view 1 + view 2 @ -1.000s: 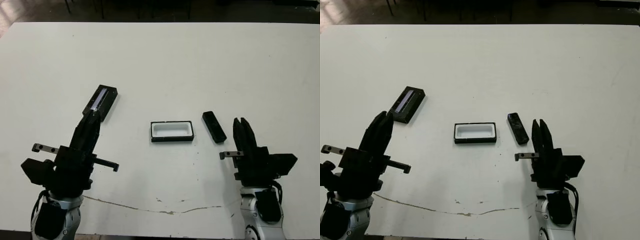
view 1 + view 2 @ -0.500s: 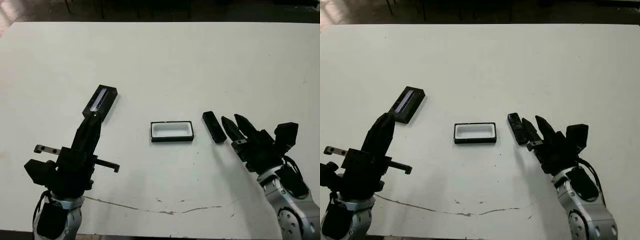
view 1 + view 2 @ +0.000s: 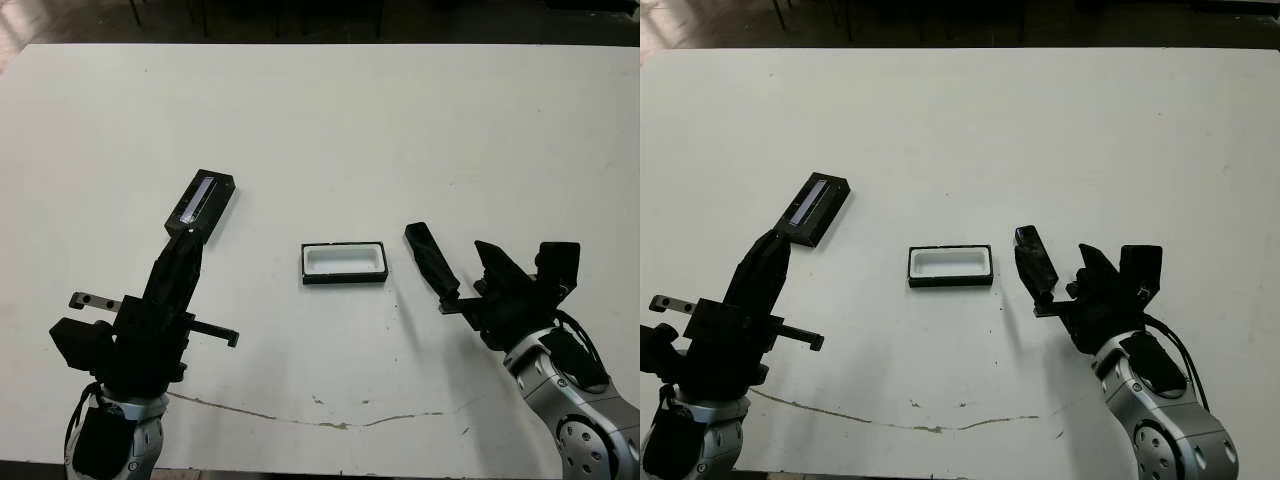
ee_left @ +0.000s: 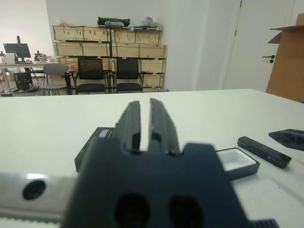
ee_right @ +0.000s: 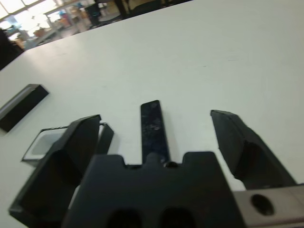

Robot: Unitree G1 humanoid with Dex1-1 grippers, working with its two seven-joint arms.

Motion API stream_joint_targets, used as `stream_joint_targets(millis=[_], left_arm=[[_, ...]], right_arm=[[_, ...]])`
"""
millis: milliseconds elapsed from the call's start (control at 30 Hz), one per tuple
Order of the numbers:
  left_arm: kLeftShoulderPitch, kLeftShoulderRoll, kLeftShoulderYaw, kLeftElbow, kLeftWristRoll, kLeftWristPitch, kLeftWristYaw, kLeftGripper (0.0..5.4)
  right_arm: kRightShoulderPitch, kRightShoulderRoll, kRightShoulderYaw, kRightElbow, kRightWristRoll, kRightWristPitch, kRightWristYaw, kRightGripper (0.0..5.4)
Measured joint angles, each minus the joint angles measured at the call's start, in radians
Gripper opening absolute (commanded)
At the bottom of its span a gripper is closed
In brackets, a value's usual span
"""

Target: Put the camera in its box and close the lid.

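The camera [image 3: 424,248], a slim black bar, lies flat on the white table just right of the box [image 3: 344,278], a shallow black tray with a white lining. My right gripper [image 3: 468,276] is open wide, and the camera [image 5: 153,124] lies between its two fingers with its near end close to the gripper's body. The lid [image 3: 203,198], black with a silvery strip, rests to the left of the box. My left gripper [image 3: 186,243] is shut and holds nothing, its tips by the lid's near end.
A thin crack line [image 3: 300,417] runs across the table near the front edge. Bare white table [image 3: 380,130] stretches behind the three things. Chairs and shelves [image 4: 104,52] stand beyond the table's far side.
My right gripper has swung left toward the camera and opened wide, so its fingers now stand on either side of it. The left arm, lid, box and camera have stayed put.
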Motion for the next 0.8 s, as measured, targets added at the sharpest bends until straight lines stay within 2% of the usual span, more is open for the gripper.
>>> stream_joint_targets(millis=[433,800], left_arm=[[0.001,0.000,0.000,0.005,-0.013,-0.007,-0.010,0.00],[0.009,0.000,-0.003,0.000,-0.009,0.002,-0.008,0.00]], right_arm=[[-0.002,0.028,0.036,0.054,-0.080,-0.008,-0.008,5.36],[-0.020,-0.043,0.100,0.090,-0.176,-0.015,0.072,5.36]])
